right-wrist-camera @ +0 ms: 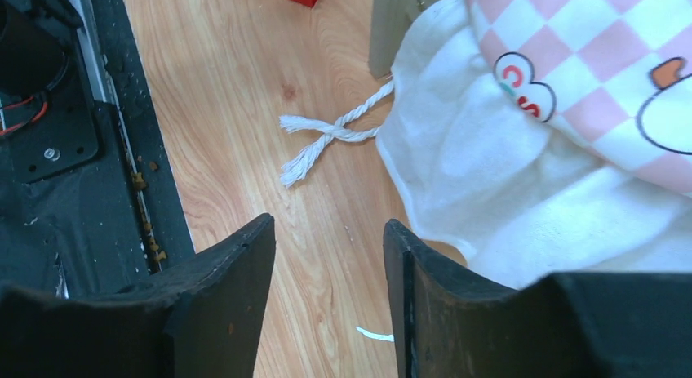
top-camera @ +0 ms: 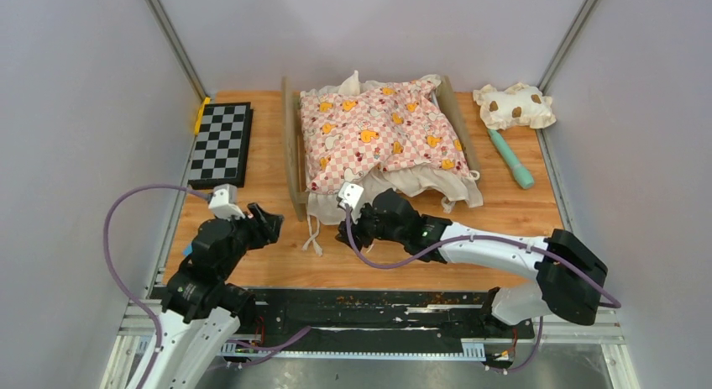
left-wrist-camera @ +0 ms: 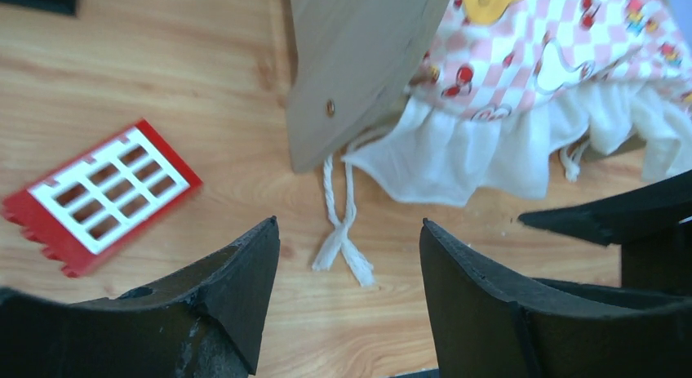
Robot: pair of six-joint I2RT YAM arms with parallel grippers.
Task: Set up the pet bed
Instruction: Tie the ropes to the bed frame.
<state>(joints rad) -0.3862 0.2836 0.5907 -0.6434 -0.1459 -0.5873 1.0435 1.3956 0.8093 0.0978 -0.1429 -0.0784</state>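
Left pincer (left-wrist-camera: 349, 231) and right pincer (right-wrist-camera: 328, 227) both gape, empty, hovering near the pet bed (left-wrist-camera: 351, 60).

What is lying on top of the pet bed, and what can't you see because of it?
A pink checkered cushion with a white ruffle lies on the pet bed. Only its wooden side rails show; the base is covered.
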